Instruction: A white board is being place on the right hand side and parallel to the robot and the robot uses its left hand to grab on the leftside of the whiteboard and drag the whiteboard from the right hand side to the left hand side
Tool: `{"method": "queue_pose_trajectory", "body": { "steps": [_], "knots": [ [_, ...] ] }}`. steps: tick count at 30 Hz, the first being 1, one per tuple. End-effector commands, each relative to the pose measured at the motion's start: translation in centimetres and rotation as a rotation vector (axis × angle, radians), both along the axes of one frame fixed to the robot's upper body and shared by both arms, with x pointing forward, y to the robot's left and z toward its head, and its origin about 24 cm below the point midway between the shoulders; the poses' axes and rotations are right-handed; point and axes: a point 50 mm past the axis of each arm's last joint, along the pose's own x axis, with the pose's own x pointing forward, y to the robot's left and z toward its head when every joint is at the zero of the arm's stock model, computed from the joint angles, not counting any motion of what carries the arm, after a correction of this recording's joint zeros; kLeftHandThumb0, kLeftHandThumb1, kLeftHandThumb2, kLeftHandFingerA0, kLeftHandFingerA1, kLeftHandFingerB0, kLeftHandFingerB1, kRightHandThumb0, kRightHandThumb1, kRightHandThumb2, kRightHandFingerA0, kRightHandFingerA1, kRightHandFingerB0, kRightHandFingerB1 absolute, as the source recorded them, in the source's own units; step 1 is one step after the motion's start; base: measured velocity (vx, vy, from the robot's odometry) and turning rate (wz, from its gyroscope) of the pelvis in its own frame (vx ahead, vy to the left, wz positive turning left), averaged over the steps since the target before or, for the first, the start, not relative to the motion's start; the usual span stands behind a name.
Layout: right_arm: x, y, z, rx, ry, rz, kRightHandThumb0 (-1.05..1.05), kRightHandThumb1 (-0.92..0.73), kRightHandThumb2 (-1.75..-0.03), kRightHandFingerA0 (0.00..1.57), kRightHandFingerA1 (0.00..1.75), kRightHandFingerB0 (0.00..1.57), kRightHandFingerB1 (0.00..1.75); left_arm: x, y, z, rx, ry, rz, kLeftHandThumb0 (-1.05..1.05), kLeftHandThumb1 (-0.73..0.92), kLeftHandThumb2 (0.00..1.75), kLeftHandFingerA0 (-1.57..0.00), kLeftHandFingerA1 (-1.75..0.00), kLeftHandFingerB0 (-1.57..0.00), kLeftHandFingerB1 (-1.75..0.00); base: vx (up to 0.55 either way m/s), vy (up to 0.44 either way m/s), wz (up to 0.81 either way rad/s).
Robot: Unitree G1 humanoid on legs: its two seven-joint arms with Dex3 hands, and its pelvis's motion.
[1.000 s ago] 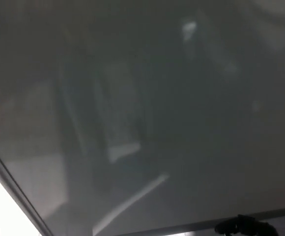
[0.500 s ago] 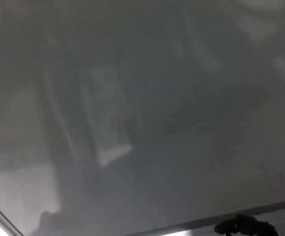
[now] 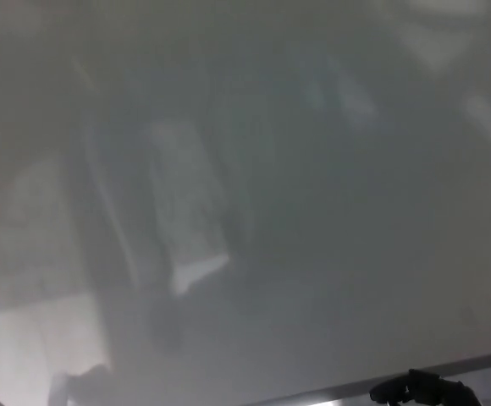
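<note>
Hands: neither the left nor the right can be picked out with any certainty. A small black jointed part [image 3: 423, 391] shows at the 5 o'clock edge of the head view, just below the board's lower frame; whether it belongs to a hand, and how any fingers stand, cannot be told.

Whiteboard [image 3: 313, 211]: fills nearly the whole view, from 12 o'clock down to a line running along the bottom. Surface grey-white, glossy, smooth, dimly lit. It carries soft, blurred reflections: a pale upright rectangular patch left of centre, darker vertical bands beside it, faint light streaks toward 1 and 2 o'clock, and a brighter pale area toward 8 o'clock.

Frame [image 3: 449, 369]: a narrow light-grey strip along the lower edge, rising slightly toward 4 o'clock. A short piece of edge also shows at the 7 o'clock corner, slanting.

Beyond the frame at 5 o'clock: a thin, dim band, too blurred to identify.
</note>
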Motion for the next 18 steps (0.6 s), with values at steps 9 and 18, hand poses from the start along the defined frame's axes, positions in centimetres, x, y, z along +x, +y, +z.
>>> {"method": "queue_pose_trajectory", "body": {
  "steps": [9, 18],
  "knots": [
    [0.0, -0.4, 0.0, -0.006, 0.009, -0.007, -0.42, -0.65, -0.77, 1.06, 0.90, 0.82, 0.77, 0.1, -0.5, -0.6, 0.070, 0.023, -0.091, -0.58, 0.35, 0.68, 0.00, -0.01, 0.00, -0.03, 0.00, 0.000, 0.00],
    [0.0, -0.4, 0.0, 0.002, 0.009, -0.019, -0.43, -0.63, -0.78, 1.10, 0.92, 0.83, 0.79, 0.1, -0.7, -1.3, 0.100, -0.015, -0.101, -0.78, 0.47, 0.80, 0.00, -0.04, 0.00, 0.00, 0.00, 0.000, 0.00]
  ]
}}
